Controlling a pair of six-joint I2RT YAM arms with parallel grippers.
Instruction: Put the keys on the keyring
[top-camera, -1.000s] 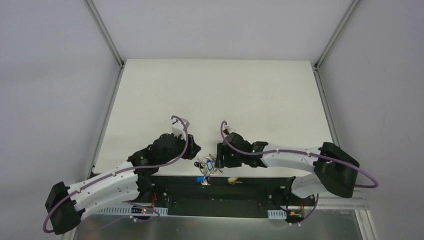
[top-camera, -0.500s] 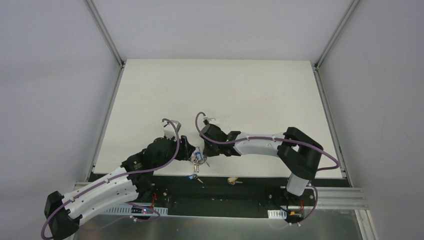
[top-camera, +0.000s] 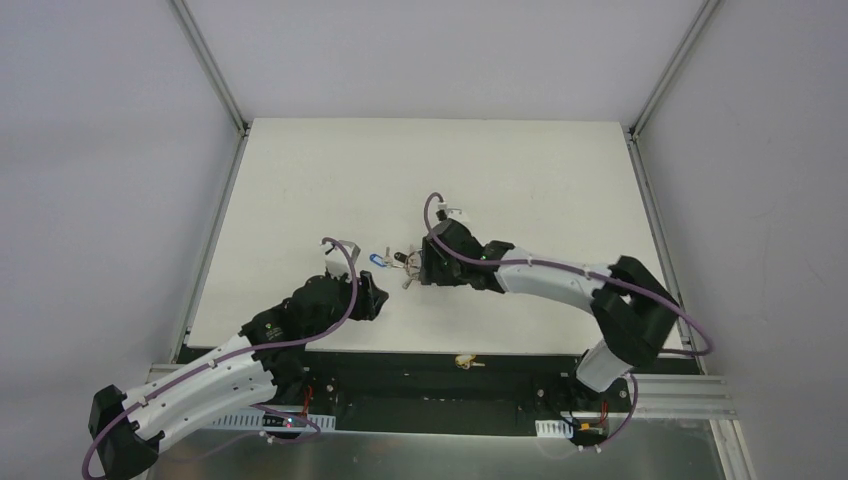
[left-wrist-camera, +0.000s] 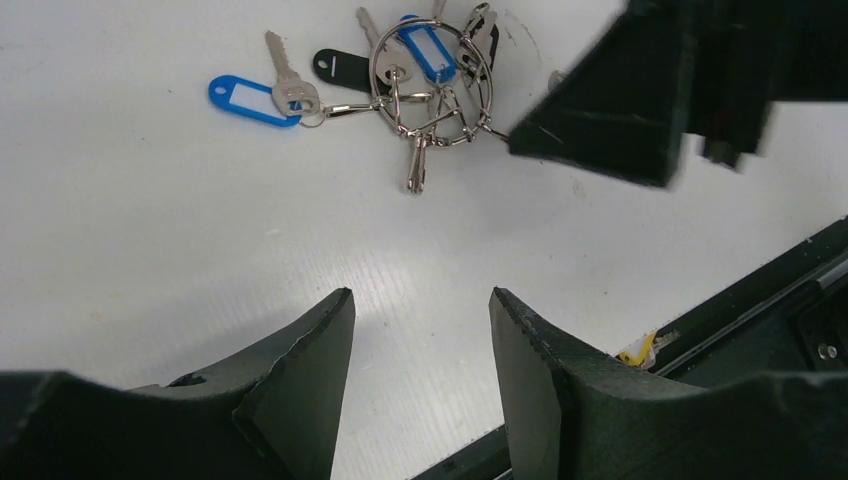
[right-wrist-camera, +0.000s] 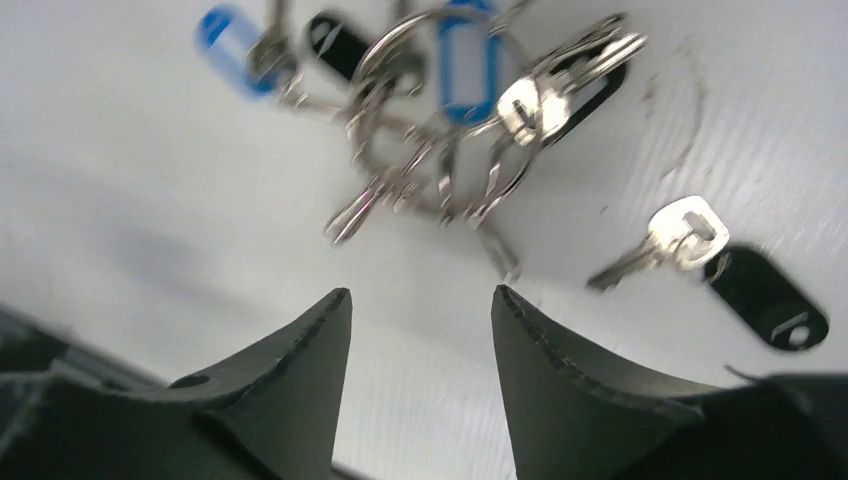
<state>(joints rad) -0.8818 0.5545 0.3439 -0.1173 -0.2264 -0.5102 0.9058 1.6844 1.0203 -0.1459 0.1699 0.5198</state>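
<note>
A: Where was the keyring (left-wrist-camera: 430, 72)?
B: Flat on the white table (top-camera: 520, 180), keys and tags fanned round it. A blue tag (left-wrist-camera: 244, 100) lay out to one side of it.
A: Grippers?
B: The left gripper (left-wrist-camera: 420, 375) sat short of the keyring, jaws moderately wide, nothing between. The right gripper (right-wrist-camera: 420, 385) was just beside the keyring on the opposite side – jaws likewise parted, empty.
A: Loose keys?
B: A silver key (right-wrist-camera: 672, 235) with a black tag (right-wrist-camera: 765, 298) lay near the keyring, not touching it. The yellow-headed key (top-camera: 464, 360) lay well apart from the keyring – on the black rail (top-camera: 520, 365).
</note>
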